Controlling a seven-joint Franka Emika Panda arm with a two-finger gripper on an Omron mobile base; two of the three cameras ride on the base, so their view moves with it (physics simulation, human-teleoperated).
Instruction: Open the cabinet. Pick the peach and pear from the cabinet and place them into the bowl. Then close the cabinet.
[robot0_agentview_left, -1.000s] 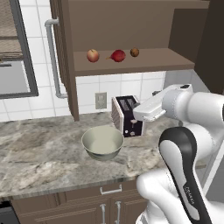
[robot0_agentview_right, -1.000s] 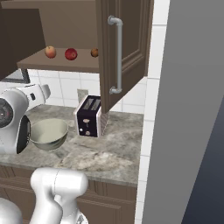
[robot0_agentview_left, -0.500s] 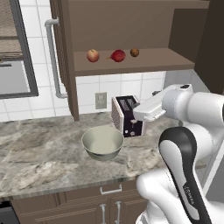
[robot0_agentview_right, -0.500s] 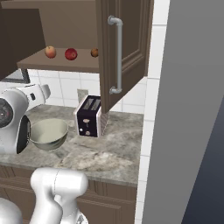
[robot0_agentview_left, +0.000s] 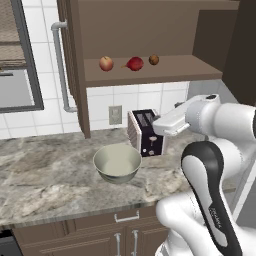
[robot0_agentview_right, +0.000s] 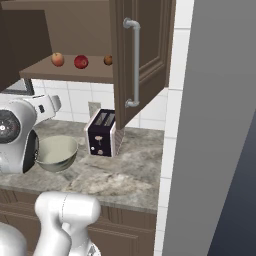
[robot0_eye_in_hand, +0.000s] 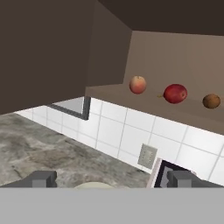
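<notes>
Three fruits sit on the open cabinet (robot0_agentview_left: 150, 30) shelf: peach (robot0_agentview_left: 106, 63), pear (robot0_agentview_left: 135, 63), brown one (robot0_agentview_left: 154, 60). Claw (robot0_eye_in_hand: 112, 178) spread wide above the bowl (robot0_agentview_left: 117, 163).

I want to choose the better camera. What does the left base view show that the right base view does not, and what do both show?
Left base view alone: the window beside the cabinet. Right base view alone: the front of the open right door with its full handle. Both: the peach, pear, brown fruit, bowl and toaster.
</notes>
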